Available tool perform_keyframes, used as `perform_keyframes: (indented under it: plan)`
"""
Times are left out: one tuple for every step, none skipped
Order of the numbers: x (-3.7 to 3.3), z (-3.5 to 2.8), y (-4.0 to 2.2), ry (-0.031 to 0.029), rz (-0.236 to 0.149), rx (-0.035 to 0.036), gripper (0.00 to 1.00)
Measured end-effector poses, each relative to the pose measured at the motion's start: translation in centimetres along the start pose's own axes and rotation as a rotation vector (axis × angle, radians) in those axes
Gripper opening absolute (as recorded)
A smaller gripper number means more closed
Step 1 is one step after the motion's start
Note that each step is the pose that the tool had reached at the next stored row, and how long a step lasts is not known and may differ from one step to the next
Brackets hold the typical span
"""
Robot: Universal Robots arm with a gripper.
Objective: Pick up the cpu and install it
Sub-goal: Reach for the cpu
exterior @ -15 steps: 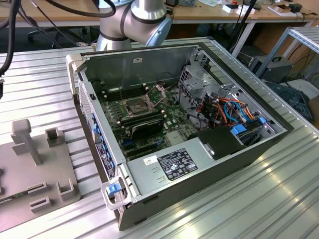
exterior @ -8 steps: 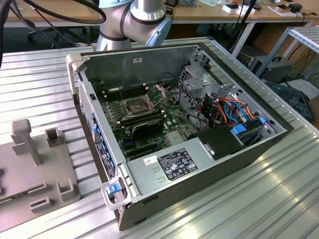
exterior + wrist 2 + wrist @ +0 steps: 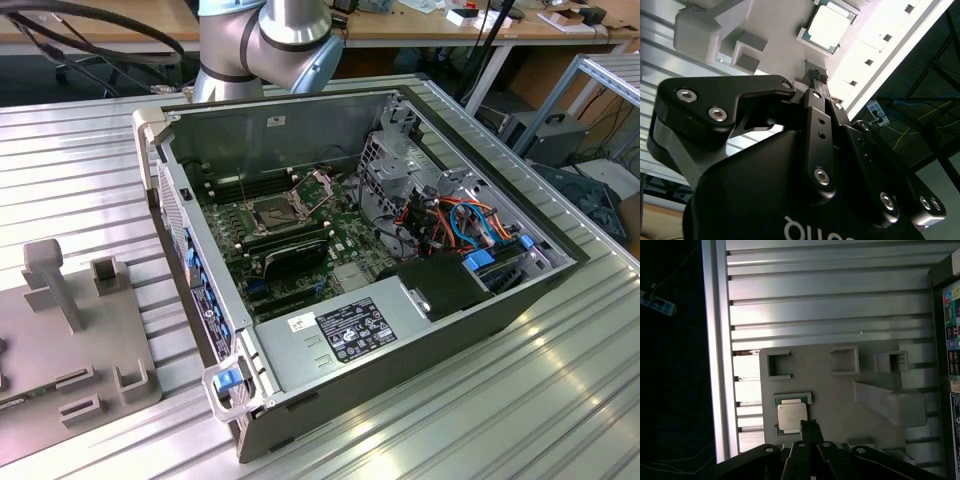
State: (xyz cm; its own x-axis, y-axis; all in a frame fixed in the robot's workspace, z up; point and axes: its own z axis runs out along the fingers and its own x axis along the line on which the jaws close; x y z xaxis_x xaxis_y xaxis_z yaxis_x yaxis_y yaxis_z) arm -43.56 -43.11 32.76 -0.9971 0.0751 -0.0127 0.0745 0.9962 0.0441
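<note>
The gripper (image 3: 810, 426) is closed with its fingers pressed together and nothing between them. In both wrist views its tips (image 3: 816, 79) are just beside one edge of the cpu (image 3: 791, 416); whether they touch it is unclear. The cpu (image 3: 830, 25) lies flat in its pocket on the grey fixture (image 3: 840, 390) on the ribbed bench (image 3: 815, 300). In the exterior view the fixture (image 3: 60, 330) sits to the left of the open computer case (image 3: 420, 340), whose socket (image 3: 275, 212) is uncovered.

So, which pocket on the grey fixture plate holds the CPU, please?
The framed pocket closest to the end effector: the flat silver square CPU lies in it, while the U-shaped pockets farther along the grey plastic fixture plate are empty.
</note>
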Motion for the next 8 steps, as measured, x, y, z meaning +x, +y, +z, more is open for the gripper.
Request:
perform_keyframes:
  plan:
    - [0.13, 0.11, -0.01, 0.0006, 0.000, 0.0000, 0.11]
    - [0.22, 0.23, -0.03, 0.0011, 0.000, 0.0000, 0.11]
    - [0.38, 0.40, -0.05, 0.0021, 0.000, 0.0002, 0.11]
    - [0.60, 0.62, -0.07, 0.0035, 0.000, 0.0003, 0.11]
    - [0.72, 0.74, -0.09, 0.0042, 0.000, 0.0004, 0.11]
    - [0.83, 0.86, -0.10, 0.0050, 0.000, 0.0004, 0.11]
    - [0.91, 0.93, -0.11, 0.0058, 0.000, 0.0005, 0.11]
    - [0.97, 1.02, -0.14, 0.0065, 0.000, 0.0007, 0.11]
